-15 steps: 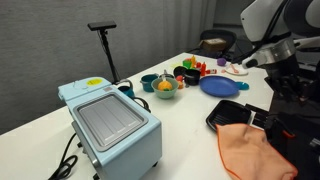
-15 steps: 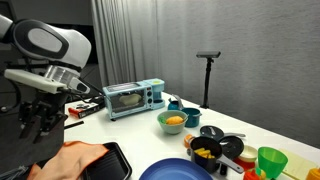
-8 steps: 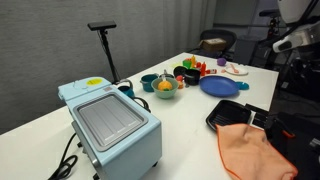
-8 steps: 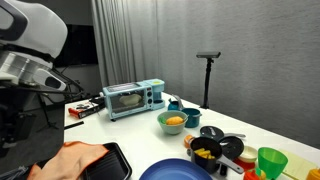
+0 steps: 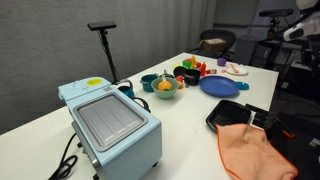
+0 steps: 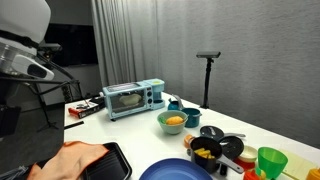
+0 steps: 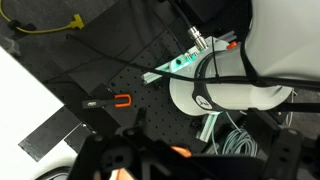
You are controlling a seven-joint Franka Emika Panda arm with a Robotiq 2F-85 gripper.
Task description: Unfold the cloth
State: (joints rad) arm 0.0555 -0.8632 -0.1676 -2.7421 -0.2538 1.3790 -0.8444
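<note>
Orange cloth [image 5: 256,153] lies on the bench [image 5: 185,115], touching a black tray [image 5: 226,112]. Over the last second the arm has lifted away, suggesting the unfolding is done. End effector [image 7: 190,162]: fully open.

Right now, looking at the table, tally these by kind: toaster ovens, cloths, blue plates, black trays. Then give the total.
Toaster ovens: 1, the light blue toaster oven
Cloths: 1, the orange cloth
Blue plates: 1, the blue plate
Black trays: 1, the black tray
Total: 4
</note>
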